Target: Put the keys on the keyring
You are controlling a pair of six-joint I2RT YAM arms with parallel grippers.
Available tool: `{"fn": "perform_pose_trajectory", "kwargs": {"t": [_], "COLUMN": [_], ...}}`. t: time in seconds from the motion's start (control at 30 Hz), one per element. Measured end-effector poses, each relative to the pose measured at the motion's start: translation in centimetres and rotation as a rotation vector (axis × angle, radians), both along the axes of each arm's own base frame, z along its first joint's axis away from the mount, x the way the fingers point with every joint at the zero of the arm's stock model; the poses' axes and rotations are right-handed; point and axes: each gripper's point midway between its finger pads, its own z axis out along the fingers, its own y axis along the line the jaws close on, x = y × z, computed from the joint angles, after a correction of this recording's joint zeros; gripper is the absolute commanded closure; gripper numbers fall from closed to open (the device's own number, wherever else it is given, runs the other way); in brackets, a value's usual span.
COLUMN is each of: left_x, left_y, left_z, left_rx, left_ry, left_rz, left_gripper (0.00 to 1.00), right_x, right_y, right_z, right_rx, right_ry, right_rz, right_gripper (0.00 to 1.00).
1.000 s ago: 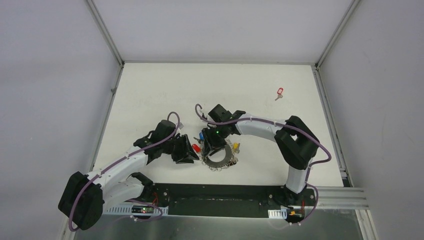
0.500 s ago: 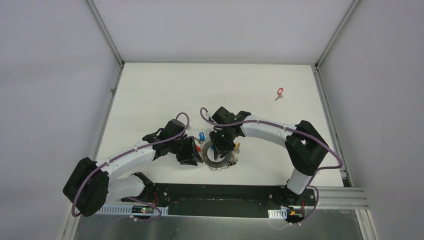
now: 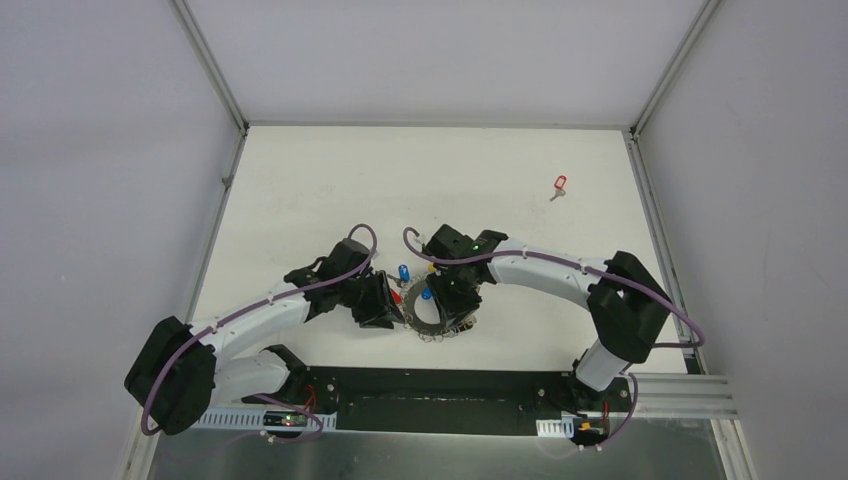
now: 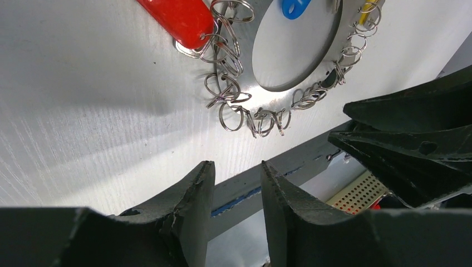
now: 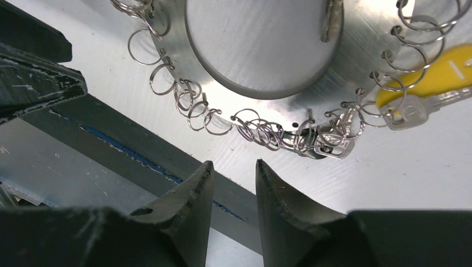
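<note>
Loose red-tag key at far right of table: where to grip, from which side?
Likely the red tag, pinched across its narrow width from straight above. The key lies flat on the table, nothing near it; the tag is its widest part.

Keyring: grey metal, smooth, dull brushed sheen. Split rings round its rim: bright silver wire, shiny. Red tag at the ring's 10 o'clock in the left wrist view: glossy plastic. Yellow tag: smooth plastic; its key is polished silver metal. Left end effector and right end effector: matt black plastic, grainy, edges scuffed. Bench: white, matt, faintly streaked.
</note>
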Motion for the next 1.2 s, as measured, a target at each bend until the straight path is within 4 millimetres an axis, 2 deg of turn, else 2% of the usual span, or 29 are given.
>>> {"fn": "perform_pose_trajectory", "kwargs": {"t": [0.27,0.63,0.93,1.2], "left_x": [-0.1,0.0,0.1,0.1], "left_y": [-0.1,-0.5,-0.5,-0.6], "left_z": [0.0,-0.1,-0.1,-0.1], "left_rx": [0.0,0.002,0.002,0.002], "left_ry": [0.0,0.003,0.004,0.003], "left_rz": [-0.006,-0.014,-0.013,-0.013], "left_gripper": [0.62,0.62,0.62,0.62], "right_x": [1.3,2.5,3.7,3.5], "right_y": [-1.2,-4.1,-3.7,-3.5], "right_z": [0.6,-0.4,-0.9,-1.7], "right_rx": [-0.016,-0.164,-0.202,-0.236], "right_ry": [-0.053,-0.121,-0.156,-0.164], "right_rz": [-0.039,-0.027,-0.002,0.034], "right_gripper": [0.63,0.64,0.66,0.73]}}
